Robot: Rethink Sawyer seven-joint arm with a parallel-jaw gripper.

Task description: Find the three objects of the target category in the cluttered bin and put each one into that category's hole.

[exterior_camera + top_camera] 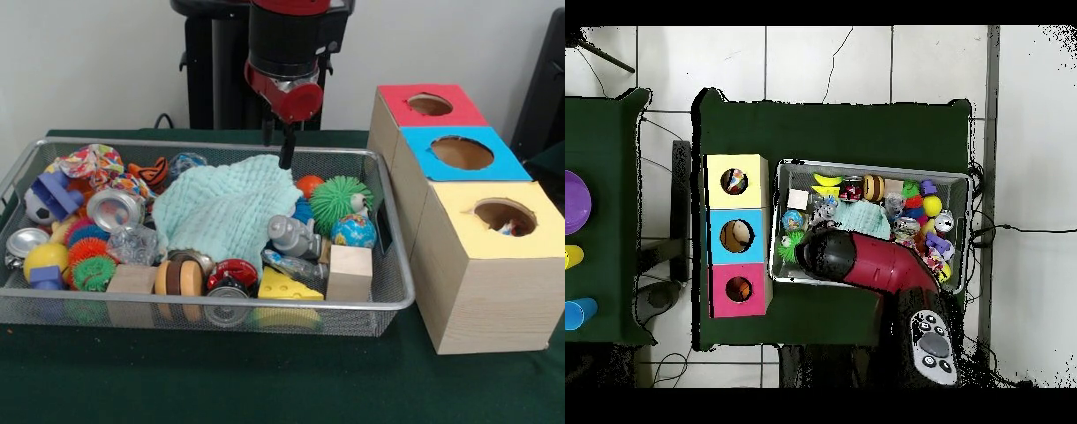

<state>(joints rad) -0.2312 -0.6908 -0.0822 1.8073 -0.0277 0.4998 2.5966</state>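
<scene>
Wire mesh bin (388,300) on green desk (265,380), packed with small toys. Pale mint waffle-weave cloth (225,208) crumpled across the middle, covering part of the clutter. Around it: green spiky ball (338,199), small globe ball (353,231), yellow cheese wedge (289,287), plain wooden block (350,272), crushed silver cans (113,209), soccer ball (37,205) at far end.

Tool (284,146) hanging just above cloth's rear edge, near the bin's back rim; dark fingertips visible, spacing impossible to tell. Nothing seen in its grip.

Beside the bin, row of three wooden boxes with round holes: red-topped (428,106), blue-topped (459,152), yellow-topped (503,231). Something small visible inside the yellow box's hole.
</scene>
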